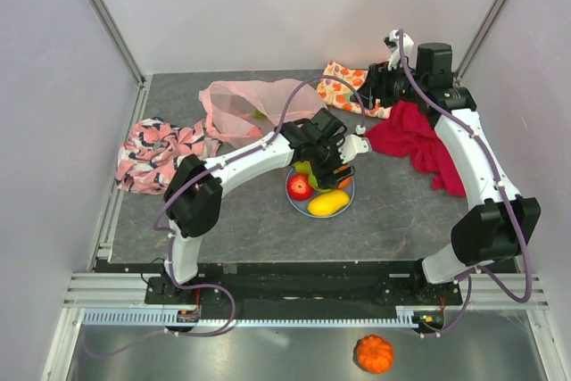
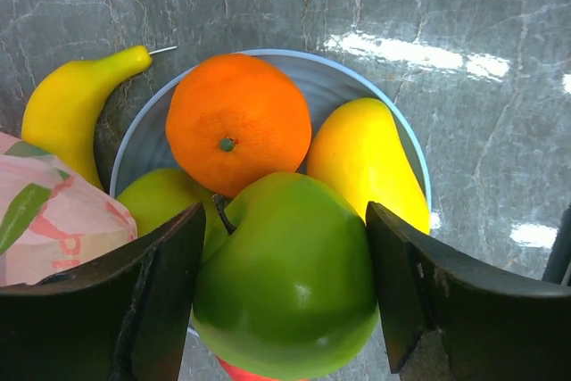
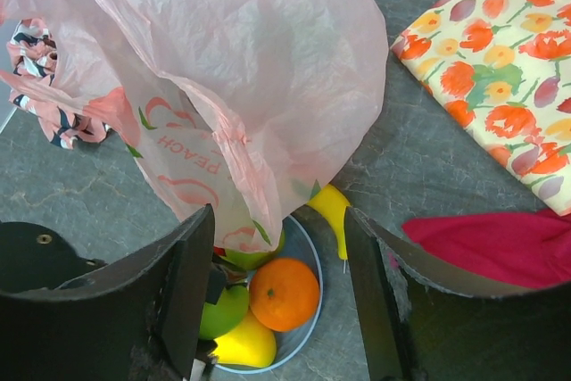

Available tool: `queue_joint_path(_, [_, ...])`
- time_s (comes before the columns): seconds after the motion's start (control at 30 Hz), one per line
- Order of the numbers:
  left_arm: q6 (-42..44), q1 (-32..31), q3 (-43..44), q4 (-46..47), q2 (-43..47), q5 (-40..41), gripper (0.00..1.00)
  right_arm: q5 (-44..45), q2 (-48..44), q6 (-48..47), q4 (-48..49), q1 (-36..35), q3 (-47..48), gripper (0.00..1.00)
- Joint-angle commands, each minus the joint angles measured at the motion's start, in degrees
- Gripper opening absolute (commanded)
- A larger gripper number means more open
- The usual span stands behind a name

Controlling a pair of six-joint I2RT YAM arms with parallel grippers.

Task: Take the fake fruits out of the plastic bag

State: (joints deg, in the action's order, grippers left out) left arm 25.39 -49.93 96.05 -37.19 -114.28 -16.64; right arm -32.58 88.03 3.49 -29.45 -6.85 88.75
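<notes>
Most of the job looked done. The blue plate [image 2: 357, 78] past the left gripper [image 2: 284, 247] had an orange [image 2: 236, 122], a yellow pear [image 2: 361, 162] and a red apple [image 1: 300, 186] on it. The banana [image 2: 67, 109] lay at its rim. The green apple [image 2: 285, 301] sat between the left jaws. I could not tell if they squeezed it. The right gripper [image 3: 278, 220] had its jaws apart and empty, with the plastic bag [image 3: 268, 69] well beyond them. I could not tell if any fruit was inside it.

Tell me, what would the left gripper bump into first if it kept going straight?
The green apple. It sits right between the left gripper's fingers, on top of the other fruit in the blue plate. I cannot tell whether the fingers touch it.
</notes>
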Motion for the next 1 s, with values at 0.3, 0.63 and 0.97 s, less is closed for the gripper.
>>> queue_joint_path(0.3, [-5.96,4.49,6.88,-5.70,14.87,-14.82,0.76,-1.00,2.76,1.52,2.91,0.35,2.83,0.68])
queue_joint_path(0.63, [-12.11,9.83,7.65,-2.63,15.66,-7.45,0.82,-0.64,4.34,-0.76,2.47,0.35,4.24,0.68])
queue_joint_path(0.97, [-12.56,23.73,5.12,-9.39,21.55,5.67,0.82,-1.44,9.78,-2.96,2.91,-8.77,10.03,0.61])
